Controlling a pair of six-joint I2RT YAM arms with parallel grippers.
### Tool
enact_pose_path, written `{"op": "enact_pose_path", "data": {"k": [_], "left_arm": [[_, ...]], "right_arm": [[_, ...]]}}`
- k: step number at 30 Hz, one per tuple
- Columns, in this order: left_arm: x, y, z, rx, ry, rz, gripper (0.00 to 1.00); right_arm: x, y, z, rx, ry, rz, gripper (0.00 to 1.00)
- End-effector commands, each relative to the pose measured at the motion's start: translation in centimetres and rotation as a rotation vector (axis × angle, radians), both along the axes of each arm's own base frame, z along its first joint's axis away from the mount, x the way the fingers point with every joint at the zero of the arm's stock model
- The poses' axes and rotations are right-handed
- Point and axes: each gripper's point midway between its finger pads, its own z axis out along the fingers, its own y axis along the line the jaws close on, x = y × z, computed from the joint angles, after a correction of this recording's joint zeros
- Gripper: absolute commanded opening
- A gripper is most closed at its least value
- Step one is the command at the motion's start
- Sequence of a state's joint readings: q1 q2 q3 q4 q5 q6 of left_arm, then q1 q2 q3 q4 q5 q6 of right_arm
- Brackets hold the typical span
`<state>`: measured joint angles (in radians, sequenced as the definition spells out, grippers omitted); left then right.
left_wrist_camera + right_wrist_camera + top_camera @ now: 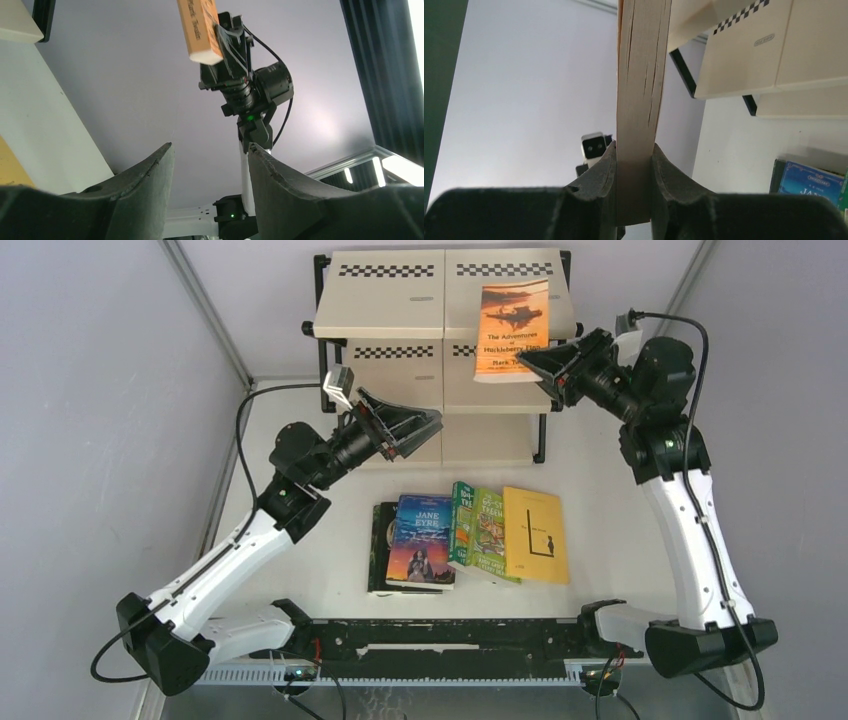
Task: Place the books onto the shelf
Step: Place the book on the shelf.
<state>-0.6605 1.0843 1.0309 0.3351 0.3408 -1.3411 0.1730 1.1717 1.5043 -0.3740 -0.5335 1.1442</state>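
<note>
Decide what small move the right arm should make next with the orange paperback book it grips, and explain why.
Probably ease the orange paperback book down and forward onto the top board of the cream, checker-striped shelf. The right gripper is shut on the book's lower edge, and from above the book hangs over that board's right half, seemingly not resting on it.

Under the Jane Eyre paperback (422, 540) lay a dark book (378, 548), only its left edge showing. In both wrist views the orange Huckleberry Finn paperback (512, 325) ran off the top edge. Cover print on the yellow book (535, 533) was too small to read.
</note>
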Motion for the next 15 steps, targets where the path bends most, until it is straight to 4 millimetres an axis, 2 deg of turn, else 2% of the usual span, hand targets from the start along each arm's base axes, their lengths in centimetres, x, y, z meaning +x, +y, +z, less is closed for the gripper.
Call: {"op": "enact_pose_path", "data": {"k": [1, 8, 15], "left_arm": [[-1.1, 1.3, 4.5, -0.025, -0.131, 0.037, 0.61], [-0.8, 1.3, 4.2, -0.001, -0.139, 0.052, 0.61], [-0.6, 1.1, 4.1, 0.006, -0.142, 0.054, 0.61]], "right_arm": [[1.1, -0.7, 3.3, 0.026, -0.064, -0.015, 0.00], [4.8, -1.4, 3.2, 0.038, 0.007, -0.030, 0.00], [8.1, -1.8, 3.8, 0.037, 0.044, -0.024, 0.00]]}}
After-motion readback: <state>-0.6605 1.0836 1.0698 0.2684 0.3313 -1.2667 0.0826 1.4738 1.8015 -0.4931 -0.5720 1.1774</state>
